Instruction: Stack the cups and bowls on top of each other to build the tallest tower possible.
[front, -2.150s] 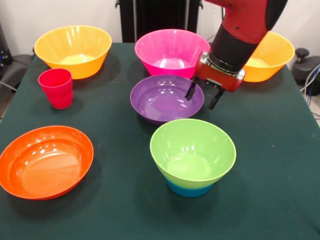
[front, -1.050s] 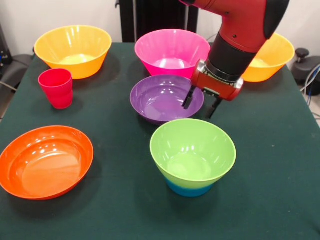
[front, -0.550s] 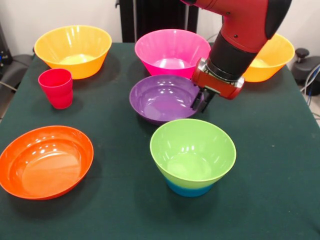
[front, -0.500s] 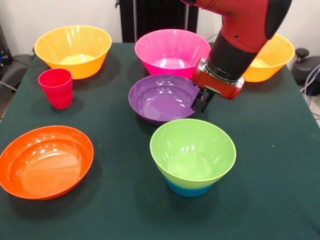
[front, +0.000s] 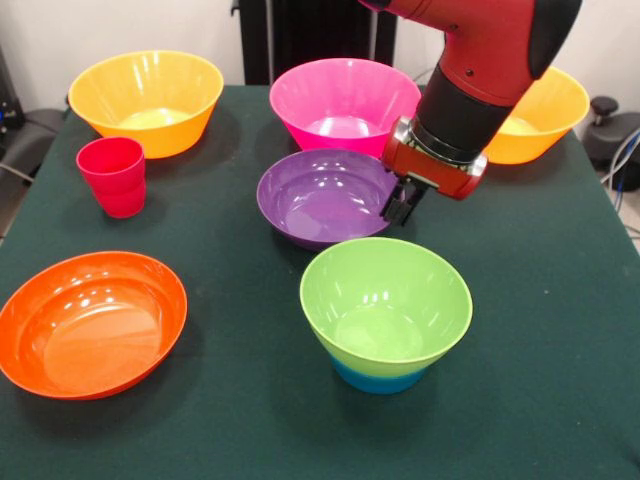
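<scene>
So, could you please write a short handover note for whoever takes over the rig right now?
End effector: shut on the right rim of the purple bowl, which is still on the table, not clearly lifted.
Tower so far: lime green bowl nested on a blue base, front centre.
Loose: orange bowl front left, red cup left, pink bowl behind the purple one, yellow bowls back left and back right.
Done: two pieces stacked.
Left: carry the purple bowl to the tower, then add the rest. No sky blue cup in view.
</scene>
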